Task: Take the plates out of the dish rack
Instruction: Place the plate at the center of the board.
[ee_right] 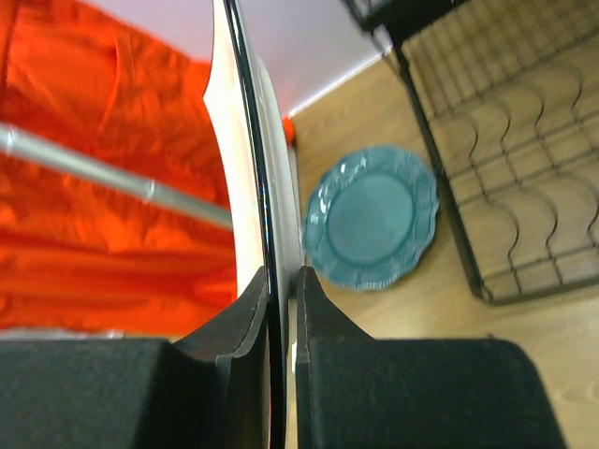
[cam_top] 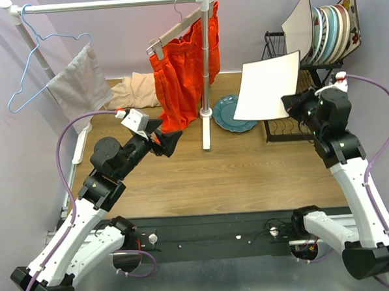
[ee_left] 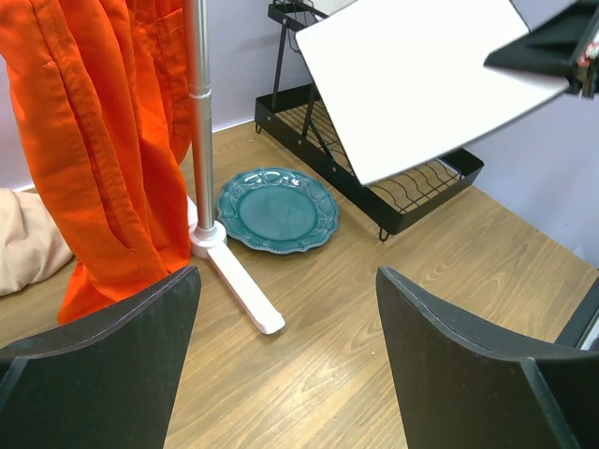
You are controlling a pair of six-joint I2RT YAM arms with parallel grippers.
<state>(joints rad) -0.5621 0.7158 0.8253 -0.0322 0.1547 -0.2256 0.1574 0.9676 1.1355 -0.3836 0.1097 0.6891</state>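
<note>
My right gripper (cam_top: 291, 105) (ee_right: 283, 276) is shut on the right edge of a square white plate (cam_top: 266, 86) (ee_left: 421, 75) (ee_right: 245, 140), which hangs tilted above the table, left of the black dish rack (cam_top: 275, 48) (ee_left: 412, 196) (ee_right: 505, 187). Several plates (cam_top: 332, 31) stand upright in the rack's upper shelf. A round teal plate (cam_top: 231, 115) (ee_left: 278, 209) (ee_right: 374, 215) lies flat on the table beside the rack's base. My left gripper (cam_top: 168, 141) (ee_left: 288, 355) is open and empty, hovering over bare wood left of the teal plate.
A white clothes rail (cam_top: 207, 66) stands mid-table, its foot (ee_left: 234, 276) next to the teal plate. Orange shorts (cam_top: 180, 68) (ee_left: 94, 140) hang from it. A blue hanger (cam_top: 40, 56) with a grey cloth and a beige cloth (cam_top: 136, 90) are at the back left.
</note>
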